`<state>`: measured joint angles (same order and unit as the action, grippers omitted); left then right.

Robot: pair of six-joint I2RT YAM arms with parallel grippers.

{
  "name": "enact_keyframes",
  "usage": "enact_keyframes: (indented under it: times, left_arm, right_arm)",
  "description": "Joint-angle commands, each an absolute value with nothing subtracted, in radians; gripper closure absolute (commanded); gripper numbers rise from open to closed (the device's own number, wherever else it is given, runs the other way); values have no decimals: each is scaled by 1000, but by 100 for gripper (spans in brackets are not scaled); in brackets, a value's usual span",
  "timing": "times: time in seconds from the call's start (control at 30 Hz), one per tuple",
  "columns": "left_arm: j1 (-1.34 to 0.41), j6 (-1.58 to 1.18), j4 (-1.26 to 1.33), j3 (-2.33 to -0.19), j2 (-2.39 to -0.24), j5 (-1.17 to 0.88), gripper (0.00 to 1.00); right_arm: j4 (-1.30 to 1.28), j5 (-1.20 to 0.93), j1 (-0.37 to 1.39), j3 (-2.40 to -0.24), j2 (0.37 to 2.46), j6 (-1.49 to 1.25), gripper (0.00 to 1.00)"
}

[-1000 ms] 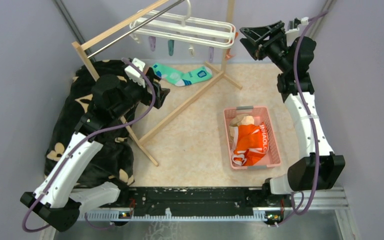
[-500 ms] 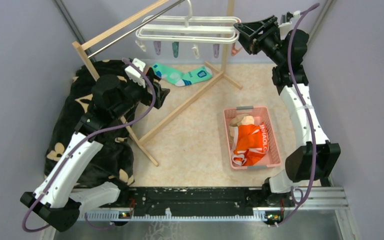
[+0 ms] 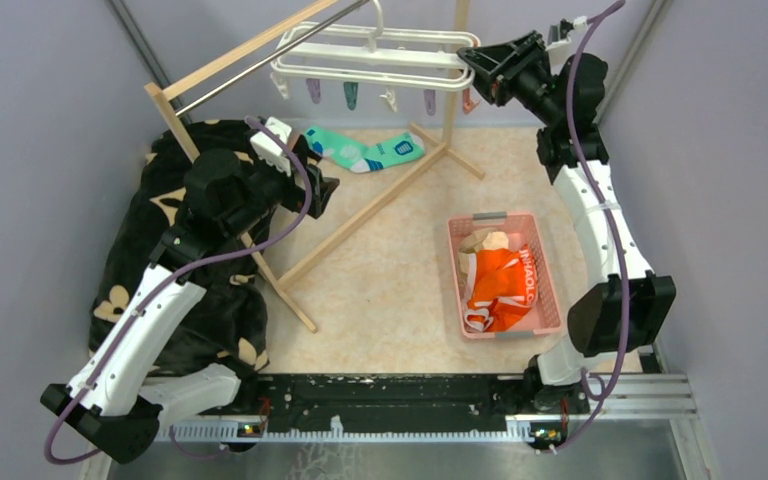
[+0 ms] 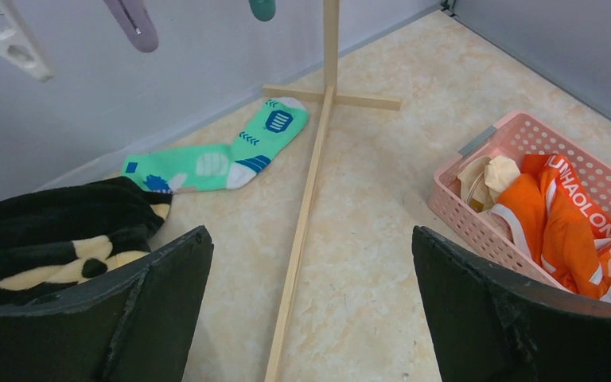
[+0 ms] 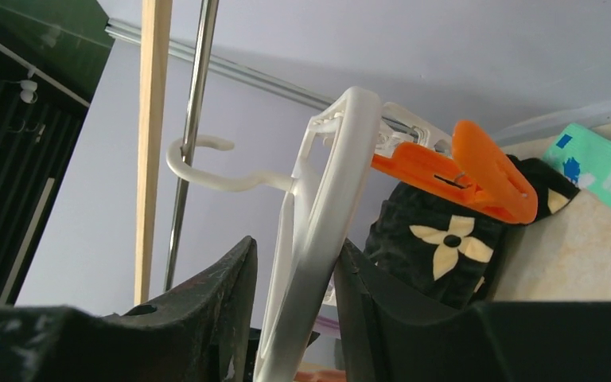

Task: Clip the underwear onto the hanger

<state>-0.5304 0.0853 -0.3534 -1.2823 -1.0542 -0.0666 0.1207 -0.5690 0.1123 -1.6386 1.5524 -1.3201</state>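
The orange underwear (image 3: 500, 285) lies crumpled in a pink basket (image 3: 453, 270) on the right; it also shows in the left wrist view (image 4: 561, 231). The white hanger (image 3: 370, 62) hangs by its hook on the metal bar at the back, with purple, teal and orange clips dangling. My right gripper (image 3: 465, 60) is closing on the hanger's right end; in the right wrist view the white frame (image 5: 318, 207) sits between the fingers of the gripper (image 5: 294, 243), beside an orange clip (image 5: 461, 171). My left gripper (image 3: 320, 190) is open and empty above the floor (image 4: 310, 231).
A tall wooden rack (image 3: 360, 215) with a metal bar stands across the middle. A teal sock (image 3: 365, 152) lies at the back. A dark flowered blanket (image 3: 180, 280) covers the left side. A beige cloth (image 3: 487, 240) lies in the basket's far end.
My right gripper has moved left to the hanger's right end, and the hanger has swung from tilted to nearly level. The left arm has not moved.
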Motion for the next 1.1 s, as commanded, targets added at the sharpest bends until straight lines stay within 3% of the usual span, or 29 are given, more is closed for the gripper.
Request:
enact_keyframes:
  times: [0.0, 0.37, 0.77, 1.07]
  left_arm:
    - [-530, 97, -362, -1321, -1046, -58, 0]
    - [-531, 96, -363, -1324, -1047, -55, 0]
    - [-530, 90, -357, -1352, -1070, -61, 0]
    - [-530, 98, -360, -1372, -1086, -38, 0]
  right_arm:
    - [171, -589, 131, -1692, 1562, -1312, 61]
    - [203, -580, 132, -1644, 1538, -1313, 83]
    - [497, -500, 140, -1437, 1469, -1480, 100]
    - [710, -557, 146, -1429, 1532, -1486, 100]
